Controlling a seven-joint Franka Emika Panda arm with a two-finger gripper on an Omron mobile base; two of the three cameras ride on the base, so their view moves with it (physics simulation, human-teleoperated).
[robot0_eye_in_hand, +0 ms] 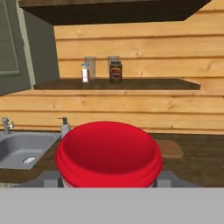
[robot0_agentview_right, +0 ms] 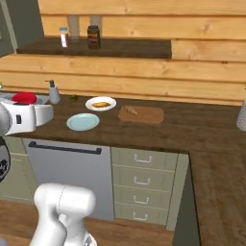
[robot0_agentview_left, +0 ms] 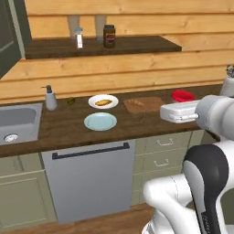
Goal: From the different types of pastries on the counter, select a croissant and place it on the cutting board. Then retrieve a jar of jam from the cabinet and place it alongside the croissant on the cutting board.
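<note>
Fingertips of the end effector (robot0_eye_in_hand: 109,186) sit hidden behind a red-lidded jar (robot0_eye_in_hand: 109,154) it grips, label unreadable

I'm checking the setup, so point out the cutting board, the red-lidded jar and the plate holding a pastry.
cutting board (robot0_agentview_right: 144,114): right base view, bare wood at its middle.
red-lidded jar (robot0_eye_in_hand: 108,151): hand view, top of the lid.
white plate (robot0_agentview_left: 94,99): left base view, left rim.
</note>
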